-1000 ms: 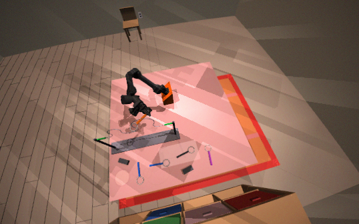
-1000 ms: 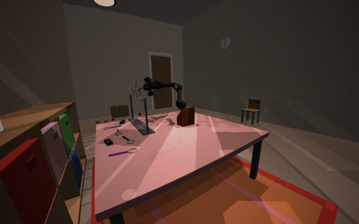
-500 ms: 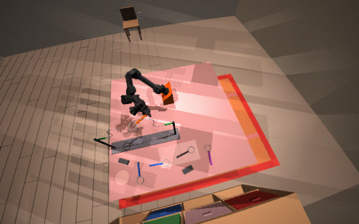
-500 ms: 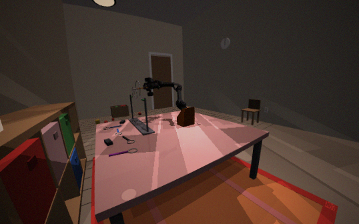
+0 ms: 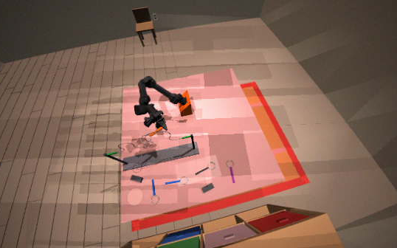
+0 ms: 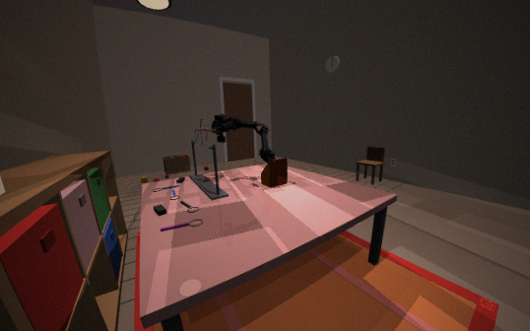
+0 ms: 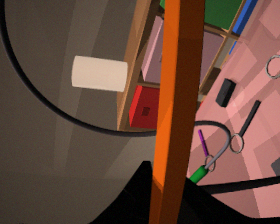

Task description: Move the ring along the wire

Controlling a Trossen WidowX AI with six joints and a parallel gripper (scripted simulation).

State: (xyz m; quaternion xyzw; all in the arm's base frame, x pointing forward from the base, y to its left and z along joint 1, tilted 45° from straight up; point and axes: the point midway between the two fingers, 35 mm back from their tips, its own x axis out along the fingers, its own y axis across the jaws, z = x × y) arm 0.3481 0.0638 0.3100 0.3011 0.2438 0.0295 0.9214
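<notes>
Ring [image 7: 18, 90] and its orange handle [image 5: 156, 131] are hanging just left of the top view's center, above the pink table [image 5: 222, 147], between 2 posts. The gripper [image 5: 161, 125] is pinching the handle. Along the bottom edge, a wooden shelf [image 5: 322, 225] is holding red, lilac, blue and green bins.

Wrist view: orange handle [image 7: 177, 103] runs off the top edge — fingertips visible, ring [image 7: 31, 90] cut off.
</notes>
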